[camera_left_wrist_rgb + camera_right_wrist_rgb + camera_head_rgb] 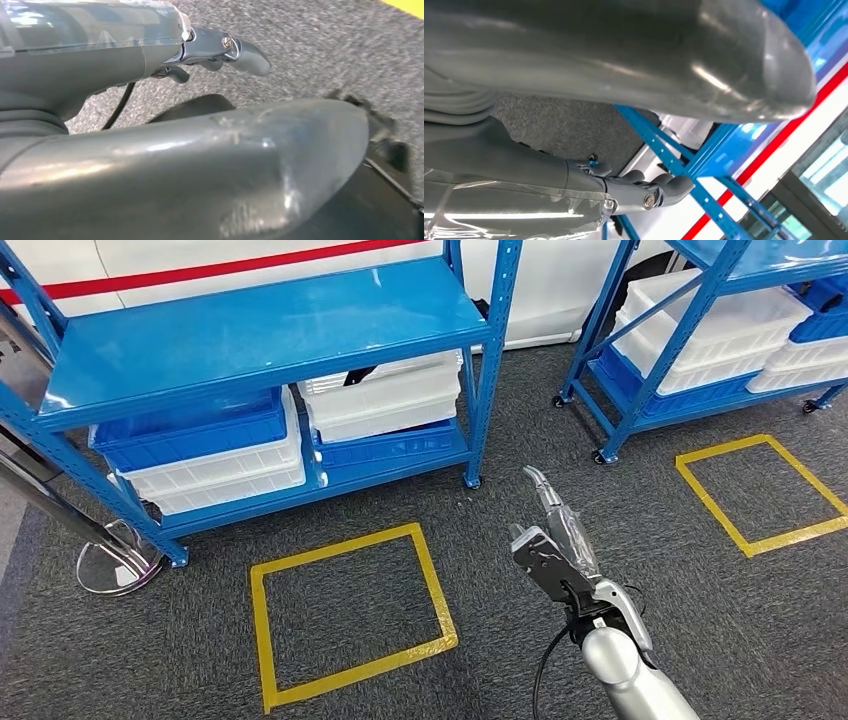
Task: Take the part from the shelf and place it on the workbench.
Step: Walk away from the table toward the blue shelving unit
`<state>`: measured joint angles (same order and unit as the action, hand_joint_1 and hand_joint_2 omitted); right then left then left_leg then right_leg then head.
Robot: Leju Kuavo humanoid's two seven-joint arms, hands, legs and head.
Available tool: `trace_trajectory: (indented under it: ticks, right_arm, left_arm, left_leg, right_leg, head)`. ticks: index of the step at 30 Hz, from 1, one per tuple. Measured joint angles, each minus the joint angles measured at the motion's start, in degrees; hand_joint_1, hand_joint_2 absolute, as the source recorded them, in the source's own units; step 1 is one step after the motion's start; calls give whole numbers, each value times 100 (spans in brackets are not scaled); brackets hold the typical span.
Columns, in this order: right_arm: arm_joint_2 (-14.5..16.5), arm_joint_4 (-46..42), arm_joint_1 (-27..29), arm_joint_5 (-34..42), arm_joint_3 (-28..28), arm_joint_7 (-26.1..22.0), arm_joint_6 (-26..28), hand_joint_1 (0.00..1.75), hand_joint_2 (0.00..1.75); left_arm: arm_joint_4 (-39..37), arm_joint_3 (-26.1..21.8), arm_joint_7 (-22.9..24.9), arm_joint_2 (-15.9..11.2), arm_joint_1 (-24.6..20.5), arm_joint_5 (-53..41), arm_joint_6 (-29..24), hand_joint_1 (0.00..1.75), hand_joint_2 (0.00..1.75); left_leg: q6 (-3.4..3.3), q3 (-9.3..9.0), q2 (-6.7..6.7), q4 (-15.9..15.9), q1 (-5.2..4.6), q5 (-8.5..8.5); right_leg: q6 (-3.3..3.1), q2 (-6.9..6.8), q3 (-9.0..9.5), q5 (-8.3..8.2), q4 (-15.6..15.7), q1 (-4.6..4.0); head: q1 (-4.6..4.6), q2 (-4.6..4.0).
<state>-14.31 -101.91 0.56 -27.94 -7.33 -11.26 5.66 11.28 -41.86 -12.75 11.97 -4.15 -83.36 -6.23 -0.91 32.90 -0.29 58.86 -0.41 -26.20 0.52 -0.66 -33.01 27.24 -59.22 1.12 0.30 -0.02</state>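
Grey carpet before blue shelf (270, 330), right hand (555, 540) outstretched, empty

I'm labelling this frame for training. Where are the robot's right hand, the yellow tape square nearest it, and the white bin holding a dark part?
right hand (556, 540), head view, palm.
yellow tape square (432, 580), head view, right strip.
white bin (385, 400), head view, front wall.

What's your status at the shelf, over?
Right hand raised toward the blue shelf, empty, fingers apart. Left hand low over carpet, empty. Part not yet identified among the bins. Path clear.
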Motion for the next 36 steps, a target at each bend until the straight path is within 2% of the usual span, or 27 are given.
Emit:
trace_trajectory:
  ticks: [2, 3, 6, 7, 8, 9, 10, 12, 13, 14, 16, 18, 20, 21, 22, 23, 24, 25, 27, 28, 29, 31, 32, 33, 35, 36]
  right_arm:
    - [2, -7, -3, -30, 5, -1, 1, 0, 0]
    - [1, -10, -9, -72, 8, 4, 2, 0, 0]
    - [-13, -6, -11, -264, 10, 27, 2, 0, 0]
    - [-17, -2, -7, -299, 10, 26, 4, 0, 0]
    - [-17, 1, -5, -311, 10, 21, 6, 0, 0]
    - [-16, 3, -5, -312, 10, 16, 8, 0, 0]
    - [-17, 3, -7, -312, 10, 12, 9, 0, 0]
    - [-17, 2, -13, -312, 9, 9, 13, 0, 0]
    - [-17, 1, -14, -313, 9, 8, 15, 0, 0]
    - [-16, -1, -17, -313, 9, 7, 18, 0, 0]
    - [-14, -5, -25, -315, 8, 6, 22, 0, 0]
    - [-11, -9, -36, -317, 5, 6, 25, 0, 0]
    - [-10, -11, -35, -319, 4, 6, 28, 0, 0]
    - [-10, -11, -33, -319, 3, 7, 29, 0, 0]
    - [-10, -10, -31, -319, 3, 7, 29, 0, 0]
    - [-10, -10, -30, -320, 3, 7, 29, 0, 0]
    - [-10, -10, -30, -320, 2, 7, 29, 0, 0]
    - [-10, -10, -32, -321, 2, 7, 29, 0, 0]
    - [-10, -11, -35, -321, 1, 7, 29, 0, 0]
    - [-10, -11, -37, -322, 1, 7, 29, 0, 0]
    - [-10, -12, -38, -324, 0, 7, 29, 0, 0]
    - [-10, -14, -43, -328, -3, 7, 30, 0, 0]
    - [-10, -16, -48, -329, -7, 7, 30, 0, 0]
    - [-10, -19, -54, -329, -8, 5, 33, 0, 0]
    - [-13, -20, -49, -329, -7, 7, 38, 0, 0]
    - [-15, -16, -40, -328, -5, 8, 40, 0, 0]
  left_arm:
    - [0, 0, 17, 5, 8, -3, 1, 0, 0]
    - [0, 0, 24, 9, 6, -3, 3, 0, 0]
    - [0, -1, 44, 15, -6, -3, 14, 0, 0]
    - [0, -1, 54, 16, -3, -3, 18, 0, 0]
    - [0, -2, 62, 16, 2, -4, 20, 0, 0]
    - [0, -2, 69, 17, 4, -5, 21, 0, 0]
    - [0, -2, 73, 21, 5, -7, 22, 0, 0]
    - [0, -2, 74, 32, -3, -11, 22, 0, 0]
    - [0, -2, 74, 36, -6, -11, 22, 0, 0]
    - [0, -2, 75, 38, -5, -11, 22, 0, 0]
    - [0, -2, 75, 36, 4, -11, 22, 0, 0]
    - [0, -2, 75, 32, 9, -11, 22, 0, 0]
    - [0, -2, 75, 31, 3, -11, 22, 0, 0]
    - [0, -2, 75, 31, 1, -11, 22, 0, 0]
    - [0, -2, 75, 31, 3, -11, 22, 0, 0]
    - [0, -2, 75, 31, 8, -11, 22, 0, 0]
    - [0, -2, 75, 31, 14, -11, 22, 0, 0]
    - [0, -2, 75, 31, 17, -11, 22, 0, 0]
    - [0, -2, 75, 30, 12, -11, 22, 0, 0]
    - [0, -2, 75, 30, 6, -11, 22, 0, 0]
    - [0, -2, 75, 31, 2, -11, 22, 0, 0]
    - [0, -3, 75, 31, 7, -11, 21, 0, 0]
    - [0, -4, 75, 31, 14, -11, 21, 0, 0]
    - [0, -4, 76, 31, 13, -11, 20, 0, 0]
    - [0, -4, 76, 32, -5, -11, 20, 0, 0]
    - [0, -4, 76, 34, -14, -11, 20, 0, 0]
  left_leg:
    - [-62, -36, -8, -87, 25, 49]
    - [-97, -57, -14, -134, 40, 76]
    - [-140, -59, -76, -166, 36, 101]
    - [-141, -57, -112, -162, 30, 100]
    - [-140, -57, -157, -155, 27, 99]
    - [-136, -58, -212, -143, 26, 96]
    - [-126, -60, -274, -122, 26, 89]
    - [-87, -31, -395, -67, 18, 72]
    - [-60, -8, -447, -46, 17, 69]
    - [-31, 15, -494, -41, 20, 74]
    - [30, 44, -557, -43, 23, 81]
    - [87, 136, -374, 155, 5, -54]
    - [134, 436, -104, 792, 16, -402]
    - [154, 639, -44, 1198, 37, -575]
    - [169, 795, -19, 1505, 54, -671]
    - [178, 854, -4, 1614, 67, -654]
    - [177, 787, 18, 1480, 74, -525]
    - [165, 605, 65, 1125, 75, -323]
    - [104, 195, 321, 312, 41, -8]
    - [68, 81, 414, 70, 17, 58]
    - [36, 47, 459, -31, -8, 63]
    - [-28, 49, 326, -57, -12, 81]
    - [-61, 31, 253, -94, 2, 102]
    - [-99, 6, 186, -132, 19, 130]
    - [-147, -15, 46, -177, 37, 169]
    - [-159, -9, -27, -175, 32, 175]
  right_leg:
    - [61, 1, -7, 55, -48, 10]
    - [81, 11, -73, 164, -201, 9]
    - [108, 39, -577, 669, -1216, 14]
    - [114, 40, -706, 724, -1462, 16]
    - [116, 43, -731, 659, -1495, 17]
    - [111, 60, -639, 489, -1297, 18]
    - [100, 116, -450, 264, -915, 21]
    - [71, 326, -102, -2, -209, 28]
    - [57, 389, -19, -37, -32, 23]
    - [40, 405, -5, -16, 9, 12]
    - [-12, 280, 8, -39, 36, 18]
    - [-83, 153, 41, -52, 80, 48]
    - [-131, 10, 58, -44, 95, 42]
    - [-142, -71, 59, -35, 93, 33]
    - [-144, -147, 62, -27, 91, 27]
    - [-142, -222, 70, -16, 89, 23]
    - [-134, -293, 84, -4, 87, 21]
    - [-122, -357, 106, 11, 86, 20]
    - [-82, -477, 157, 45, 85, 3]
    - [-53, -530, 175, 58, 86, -9]
    - [-23, -584, 190, 68, 91, -23]
    - [46, -680, 221, 81, 115, -30]
    - [78, -628, 235, 113, 101, -21]
    - [104, -494, 208, 198, 7, -7]
    - [128, -125, -42, 529, -542, 15]
    - [131, -13, -250, 710, -939, 18]
  head:
    - [4, 0]
    - [7, 0]
    - [13, 0]
    - [14, 0]
    - [13, 0]
    - [13, 0]
    - [14, 0]
    - [13, 0]
    - [13, 0]
    - [12, 0]
    - [12, 0]
    - [-9, 0]
    - [-35, 0]
    - [-39, 0]
    - [-39, 0]
    - [-39, 0]
    - [-39, 0]
    - [-39, 0]
    - [-38, 0]
    - [-36, 0]
    - [-34, 0]
    - [-33, 0]
    - [-28, 0]
    - [-26, 0]
    - [-11, 0]
    - [-9, 0]
